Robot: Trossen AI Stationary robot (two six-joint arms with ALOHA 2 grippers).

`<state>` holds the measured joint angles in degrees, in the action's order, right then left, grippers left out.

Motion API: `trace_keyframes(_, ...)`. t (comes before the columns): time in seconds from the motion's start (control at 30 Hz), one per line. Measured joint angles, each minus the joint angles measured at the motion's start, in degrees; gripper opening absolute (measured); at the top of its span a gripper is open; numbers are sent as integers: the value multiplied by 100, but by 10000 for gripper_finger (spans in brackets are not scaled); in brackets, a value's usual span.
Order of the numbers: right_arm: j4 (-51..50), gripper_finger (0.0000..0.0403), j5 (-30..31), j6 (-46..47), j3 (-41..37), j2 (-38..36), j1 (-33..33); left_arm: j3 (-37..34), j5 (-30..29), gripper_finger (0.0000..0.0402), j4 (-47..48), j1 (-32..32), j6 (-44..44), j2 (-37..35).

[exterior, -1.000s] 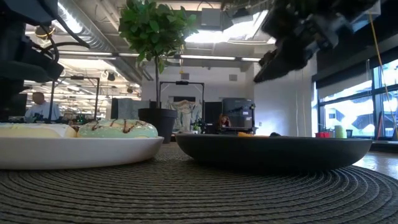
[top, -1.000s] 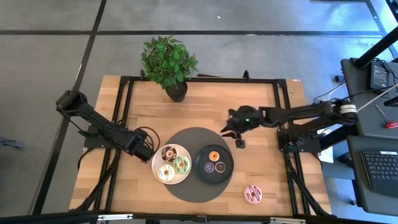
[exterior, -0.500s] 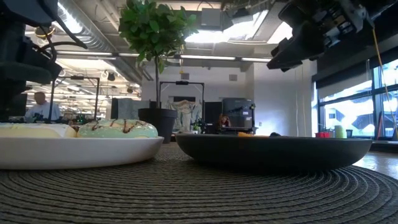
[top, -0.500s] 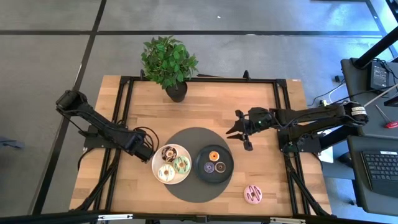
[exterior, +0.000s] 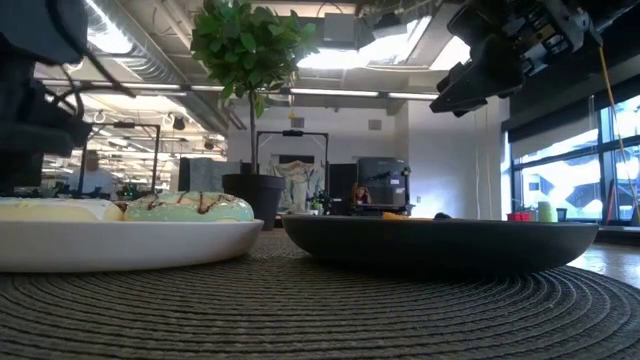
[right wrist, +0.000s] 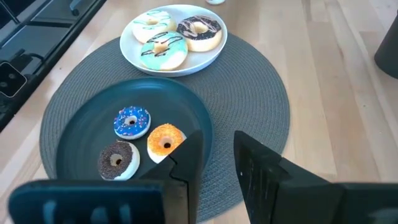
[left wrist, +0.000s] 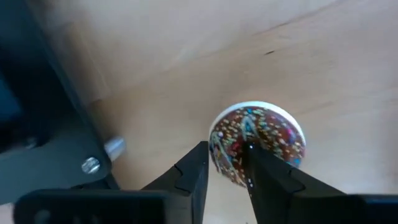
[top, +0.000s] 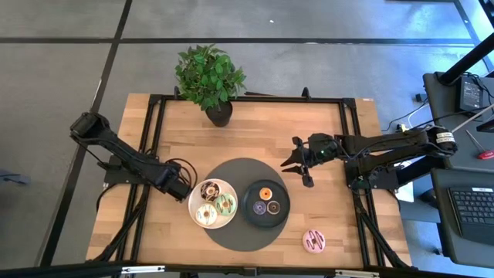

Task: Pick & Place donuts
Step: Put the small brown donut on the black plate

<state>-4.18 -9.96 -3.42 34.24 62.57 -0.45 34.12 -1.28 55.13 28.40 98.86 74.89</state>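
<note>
The donuts are mostly placed, I judge: three large ones lie on the white plate (top: pixel 196 202), three small ones on the black plate (top: pixel 249 194), and a pink donut (top: pixel 313 241) is left on the table (top: pixel 255 131). The left gripper (left wrist: pixel 226 165) reaches down, part open, to a sprinkled chocolate donut (left wrist: pixel 258 142) on the table beside the white plate, and the right gripper (top: pixel 298 168) hangs slightly open and empty near the black plate.

Light wooden table top (top: pixel 247 131) on a black metal frame (top: pixel 154 108). Leafy green plant in a dark pot (top: pixel 210 79) stands near the table's far edge. Round dark grey woven mat (top: pixel 239 232) lies toward the near edge. On the mat, side by side: round white plate (top: pixel 193 205) and round black plate (top: pixel 248 202). Low view: a person (exterior: pixel 92 177) shows in the room behind.
</note>
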Motion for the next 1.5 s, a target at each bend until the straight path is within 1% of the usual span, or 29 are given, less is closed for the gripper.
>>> trace_keyframes(0.13, 0, 94, 0, -2, 0, 0, 0, -282, 67, 121, -375, -2, 75, -6)
trace_keyframes(0.23, 1, 94, 0, -7, 0, 0, 0, -344, 71, 139, -396, -2, 84, -21)
trace_keyframes(0.37, 2, 94, 0, -5, 0, 2, -3, -323, 73, 142, -375, -2, 44, -40)
trace_keyframes(0.5, 3, 94, 3, -13, 0, 2, -4, -286, 73, 125, -369, -2, -44, -89)
trace_keyframes(0.67, 2, 94, 284, -13, 0, 2, -4, -268, 105, 86, -397, 0, -154, -92)
trace_keyframes(0.8, 4, 94, 306, -13, 0, 2, -4, -266, 99, 56, -395, 0, -145, -92)
trace_keyframes(0.93, 14, 94, 304, -11, 0, 2, -4, -193, -72, 31, -347, 0, -114, -92)
trace_keyframes(1.0, 45, 94, 304, -24, 0, 2, -4, -62, -309, 22, -347, -16, -284, -92)
trace_keyframes(1.1, 289, 94, 302, -122, 0, 5, -4, 233, -895, 16, -338, -107, -599, -92)
trace_keyframes(1.17, 537, 94, 299, -206, 0, 4, -4, 475, -1425, 17, -345, -206, -879, -92)
trace_keyframes(1.3, 1100, 94, 282, -480, 0, 4, -5, 936, -2787, 18, -459, -433, -1569, -92)
trace_keyframes(1.37, 1373, 94, 248, -622, 0, 7, -4, 1112, -3304, 17, -687, -555, -2106, -96)
trace_keyframes(1.43, 1740, 94, 168, -731, 0, 32, -4, 1188, -3444, 16, -1201, -717, -2806, -98)
trace_keyframes(1.5, 2096, 94, 129, -757, 0, 129, 12, 1198, -3309, 16, -1893, -921, -3541, -96)
